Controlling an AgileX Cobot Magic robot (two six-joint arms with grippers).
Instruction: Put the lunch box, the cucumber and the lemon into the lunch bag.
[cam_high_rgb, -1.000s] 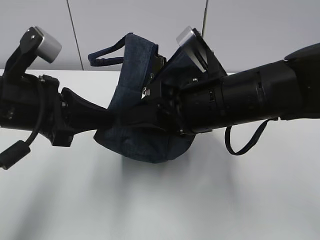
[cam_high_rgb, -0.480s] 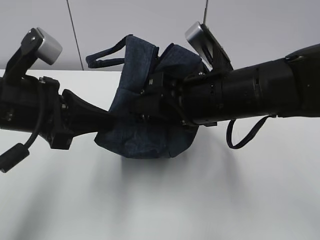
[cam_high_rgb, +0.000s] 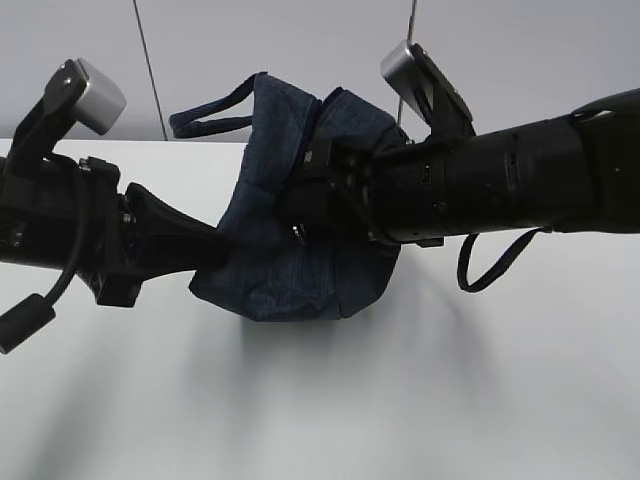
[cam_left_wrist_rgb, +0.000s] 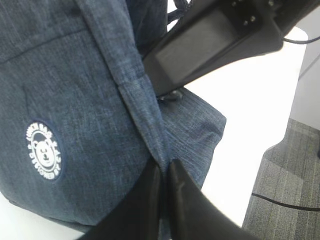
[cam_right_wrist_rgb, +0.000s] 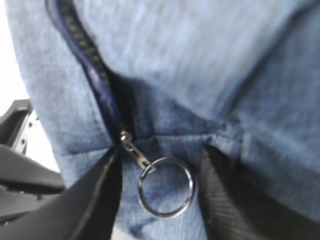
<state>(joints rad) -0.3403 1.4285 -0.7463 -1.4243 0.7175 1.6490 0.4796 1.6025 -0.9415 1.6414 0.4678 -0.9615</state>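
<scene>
The lunch bag (cam_high_rgb: 290, 250) stood crumpled on the white table (cam_high_rgb: 320, 400), pressed between both arms. The left gripper (cam_left_wrist_rgb: 164, 175) was closed on a fold of the bag's fabric, close by the round white logo (cam_left_wrist_rgb: 43, 150). The right gripper (cam_right_wrist_rgb: 155, 185) was held against the bag's zipper end, its fingers (cam_right_wrist_rgb: 95, 200) set a moderate width apart on either side of the silver ring pull (cam_right_wrist_rgb: 165, 187), which hung between them without being clamped. One loop handle (cam_high_rgb: 205, 115) stuck out from the bag on the left arm's side, another (cam_high_rgb: 495, 265) drooped under the right arm. The bag's contents could not be seen
</scene>
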